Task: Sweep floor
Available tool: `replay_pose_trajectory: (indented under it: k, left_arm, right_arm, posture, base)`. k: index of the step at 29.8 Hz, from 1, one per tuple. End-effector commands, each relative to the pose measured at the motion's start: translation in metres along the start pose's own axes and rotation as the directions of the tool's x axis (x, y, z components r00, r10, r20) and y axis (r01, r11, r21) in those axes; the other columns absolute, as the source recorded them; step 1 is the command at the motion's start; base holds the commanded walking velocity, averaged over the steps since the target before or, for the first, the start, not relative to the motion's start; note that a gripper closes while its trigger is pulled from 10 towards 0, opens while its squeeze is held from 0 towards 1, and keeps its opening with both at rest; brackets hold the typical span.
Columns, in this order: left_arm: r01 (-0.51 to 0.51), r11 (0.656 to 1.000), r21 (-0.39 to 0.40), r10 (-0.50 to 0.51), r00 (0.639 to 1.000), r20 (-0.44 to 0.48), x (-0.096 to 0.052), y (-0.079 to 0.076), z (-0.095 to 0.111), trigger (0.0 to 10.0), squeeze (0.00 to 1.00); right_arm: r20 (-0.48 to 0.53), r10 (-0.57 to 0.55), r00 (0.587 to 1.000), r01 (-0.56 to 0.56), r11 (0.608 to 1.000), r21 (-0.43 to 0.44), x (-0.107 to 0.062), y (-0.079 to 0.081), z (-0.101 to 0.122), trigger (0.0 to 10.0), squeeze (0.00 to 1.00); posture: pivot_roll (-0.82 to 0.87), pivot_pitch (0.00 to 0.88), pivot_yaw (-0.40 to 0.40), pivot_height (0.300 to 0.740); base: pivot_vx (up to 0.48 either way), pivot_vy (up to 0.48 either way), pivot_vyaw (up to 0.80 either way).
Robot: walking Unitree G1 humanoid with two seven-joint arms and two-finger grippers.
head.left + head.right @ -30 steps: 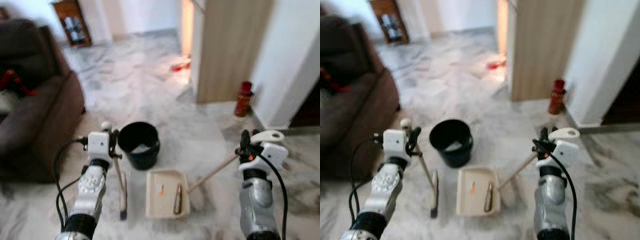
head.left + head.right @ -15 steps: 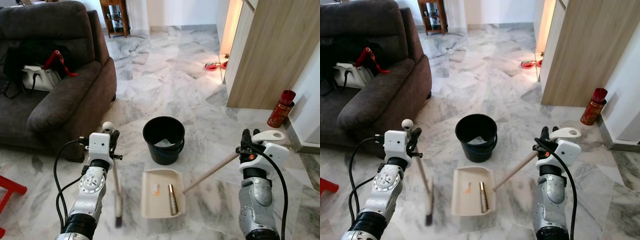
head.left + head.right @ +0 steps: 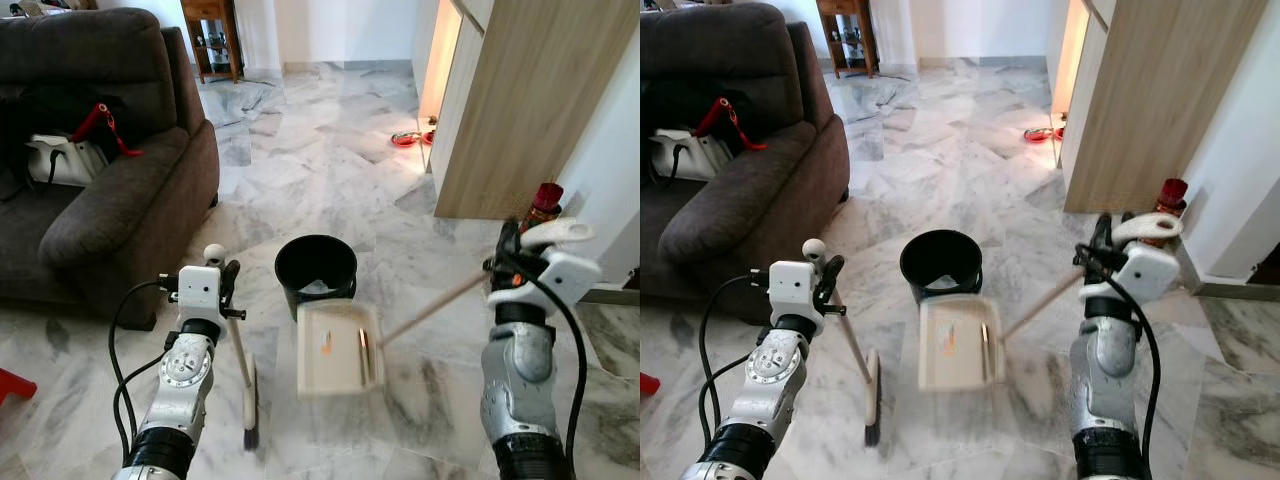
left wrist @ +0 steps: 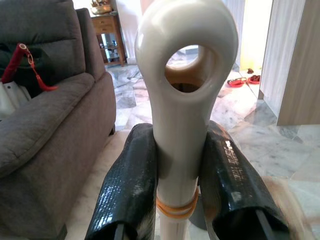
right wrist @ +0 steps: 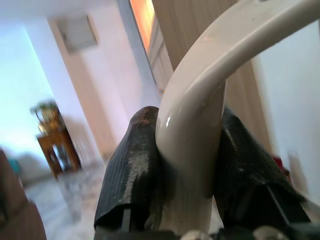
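Observation:
My left gripper (image 3: 224,287) is shut on the cream broom handle (image 4: 183,125), its two black fingers (image 4: 129,190) pressed to either side. The broom head (image 3: 250,402) rests on the marble floor in front of me. My right gripper (image 3: 508,258) is shut on the long handle (image 5: 200,100) of the cream dustpan (image 3: 338,348). The dustpan hangs blurred just off the floor, its far edge against the black bucket (image 3: 316,270). A small orange scrap and a thin dark stick lie in the pan.
A dark sofa (image 3: 110,190) with a white bag (image 3: 55,160) stands at the left. A wooden cabinet (image 3: 510,110) and a red bottle (image 3: 541,203) stand at the right. Red bowls (image 3: 405,140) sit farther off, and a red object (image 3: 12,384) lies at the lower left edge.
My right gripper has risen and the dustpan has lifted off the floor toward the bucket. The broom head is still about as far left of the pan. The camera view has shifted a little.

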State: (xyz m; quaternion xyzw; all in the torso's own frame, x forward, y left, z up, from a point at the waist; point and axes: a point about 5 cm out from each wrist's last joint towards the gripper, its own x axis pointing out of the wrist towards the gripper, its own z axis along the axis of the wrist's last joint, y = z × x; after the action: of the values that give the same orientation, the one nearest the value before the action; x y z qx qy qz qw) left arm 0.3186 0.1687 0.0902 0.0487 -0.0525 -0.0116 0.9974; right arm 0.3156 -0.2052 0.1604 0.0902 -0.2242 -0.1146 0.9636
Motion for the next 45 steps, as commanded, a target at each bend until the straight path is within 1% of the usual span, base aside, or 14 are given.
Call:
replay_pose_trajectory:
  k: [1, 6, 13, 16, 21, 35, 45]
  left_arm:
    - [0.002, 1.000, 0.028, -0.004, 0.998, 0.060, 0.006, 0.002, 0.012, 10.0, 0.00]
    - [0.005, 1.000, 0.029, -0.007, 0.998, 0.062, 0.006, 0.000, 0.012, 10.0, 0.00]
    - [0.006, 0.999, 0.033, -0.008, 0.998, 0.055, 0.007, 0.000, 0.012, 10.0, 0.00]
    - [0.010, 0.999, 0.047, -0.013, 0.998, 0.057, 0.007, 0.000, 0.012, 10.0, 0.00]
    - [0.007, 0.999, 0.047, -0.010, 0.999, 0.054, 0.005, 0.002, 0.011, 10.0, 0.00]
    - [0.013, 0.999, 0.044, -0.016, 0.998, 0.056, 0.004, 0.000, 0.010, 10.0, 0.00]
    - [0.015, 0.999, 0.043, -0.017, 0.998, 0.061, 0.005, 0.000, 0.011, 10.0, 0.00]
  right_arm:
    - [0.149, 0.027, 0.988, -0.034, 0.998, 0.045, 0.018, 0.016, 0.034, 10.0, 0.00]
    - [0.218, 0.015, 0.976, -0.030, 0.997, 0.065, 0.027, 0.020, 0.055, 10.0, 0.00]
    - [0.220, 0.009, 0.975, -0.025, 0.997, 0.068, 0.028, 0.022, 0.059, 10.0, 0.00]
    - [0.197, 0.016, 0.980, -0.032, 0.996, 0.080, 0.028, 0.025, 0.055, 10.0, 0.00]
    - [0.186, 0.020, 0.982, -0.039, 0.994, 0.101, 0.027, 0.027, 0.053, 10.0, 0.00]
    - [0.188, 0.029, 0.982, -0.050, 0.993, 0.104, 0.027, 0.026, 0.056, 10.0, 0.00]
    - [0.193, 0.041, 0.980, -0.064, 0.992, 0.112, 0.028, 0.028, 0.058, 10.0, 0.00]
  posture:
    - [-0.03, 0.000, 0.049, 0.740]
    - [-0.03, 0.000, 0.050, 0.740]
    - [-0.03, 0.000, 0.048, 0.740]
    - [-0.02, 0.000, 0.047, 0.740]
    - [-0.02, 0.000, 0.047, 0.740]
    - [-0.03, 0.000, 0.046, 0.740]
    - [-0.03, 0.000, 0.042, 0.740]
  base:
    - [0.000, 0.000, 0.00]
    - [0.000, 0.000, 0.00]
    - [0.000, 0.000, 0.00]
    - [0.000, 0.000, 0.00]
    - [0.299, 0.000, 0.00]
    - [0.383, 0.000, 0.00]
    - [0.411, 0.000, 0.00]
